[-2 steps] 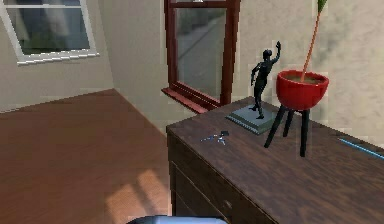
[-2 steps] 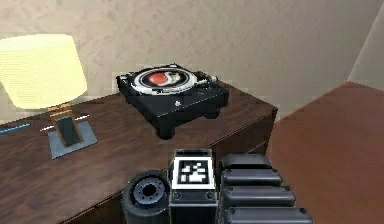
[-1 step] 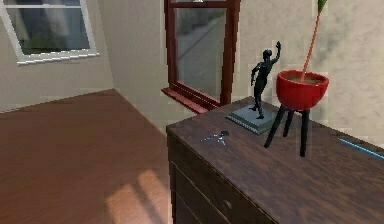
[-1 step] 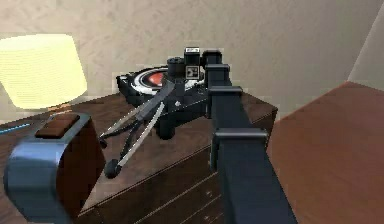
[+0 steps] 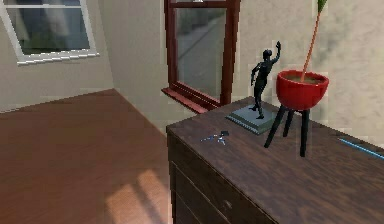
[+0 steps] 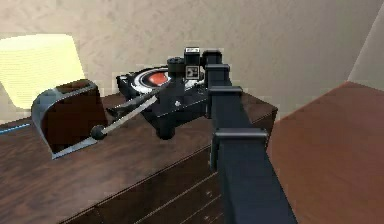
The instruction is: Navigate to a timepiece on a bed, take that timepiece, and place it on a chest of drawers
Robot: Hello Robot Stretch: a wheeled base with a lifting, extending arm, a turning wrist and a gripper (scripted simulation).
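Observation:
A dark wooden chest of drawers [image 5: 270, 185] fills the forward view's lower right, and its top [image 6: 120, 175] runs across the arm side view. The arm reaches over that top. The gripper [image 6: 98, 131] points toward the arm side view's left, its fingers ending beside a brown box-like thing with a grey frame [image 6: 65, 115] that stands on the top. I cannot tell whether the gripper holds anything. Behind the gripper's body lies a dark flat thing with a round orange-red and white face [image 6: 150, 78].
On the chest stand a black figure statue [image 5: 262, 85], a red plant pot on a black stand [image 5: 302, 90] and a small metallic thing [image 5: 217, 137]. A pale yellow lampshade [image 6: 40, 65] stands at the left. Windows [image 5: 205, 50] are in the walls. Wood floor [image 5: 70, 150] lies beyond.

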